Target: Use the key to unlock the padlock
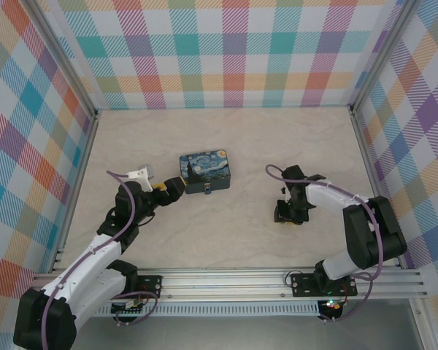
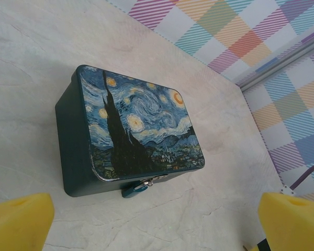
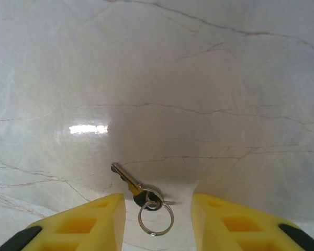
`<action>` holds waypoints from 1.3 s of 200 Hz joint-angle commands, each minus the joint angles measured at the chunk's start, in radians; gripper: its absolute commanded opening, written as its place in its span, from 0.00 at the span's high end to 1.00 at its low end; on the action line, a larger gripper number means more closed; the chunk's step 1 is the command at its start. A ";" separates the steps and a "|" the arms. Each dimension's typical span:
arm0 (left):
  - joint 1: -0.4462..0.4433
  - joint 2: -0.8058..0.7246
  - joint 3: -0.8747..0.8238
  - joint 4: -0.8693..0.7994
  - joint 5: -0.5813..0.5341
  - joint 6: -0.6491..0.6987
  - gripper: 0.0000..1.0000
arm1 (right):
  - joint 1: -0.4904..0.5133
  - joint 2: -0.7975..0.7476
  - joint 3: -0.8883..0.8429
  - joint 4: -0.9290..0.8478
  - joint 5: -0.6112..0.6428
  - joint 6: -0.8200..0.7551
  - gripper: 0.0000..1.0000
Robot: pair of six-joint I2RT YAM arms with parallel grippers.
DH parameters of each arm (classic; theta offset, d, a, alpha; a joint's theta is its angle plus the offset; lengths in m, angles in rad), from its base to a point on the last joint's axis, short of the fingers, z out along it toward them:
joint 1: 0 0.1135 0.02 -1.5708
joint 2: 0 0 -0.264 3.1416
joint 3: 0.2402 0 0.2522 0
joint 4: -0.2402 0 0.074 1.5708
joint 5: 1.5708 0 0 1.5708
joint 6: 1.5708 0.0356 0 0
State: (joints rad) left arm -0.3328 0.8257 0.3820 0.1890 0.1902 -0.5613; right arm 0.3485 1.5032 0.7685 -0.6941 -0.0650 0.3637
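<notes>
While the key [image 3: 126, 181] lies between the released right claw [image 3: 157, 205], the left claw [image 2: 154, 222] gapes before the padlock [image 2: 136, 188].

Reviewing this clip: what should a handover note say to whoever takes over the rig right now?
The left gripper is open and empty, close to the starry-night box and facing its front.
The right gripper is open and low over the key, one finger on either side, not closed on it.
The key lies flat on the table with its ring, well to the right of the box.
The padlock hangs at the box's front latch, with no key in it.
Done: approach only.
Left: grasp the key, carry it to the padlock, insert, turn.
</notes>
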 commanded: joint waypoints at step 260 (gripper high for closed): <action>-0.012 -0.011 0.105 -0.077 -0.003 0.059 0.00 | 0.047 -0.030 0.003 0.039 -0.023 0.054 1.00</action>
State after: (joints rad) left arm -0.3332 0.8330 0.4431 0.1276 0.1829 -0.5228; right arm 0.3870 1.5234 0.7948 -0.6720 -0.0654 0.3855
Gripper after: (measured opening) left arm 0.997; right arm 0.059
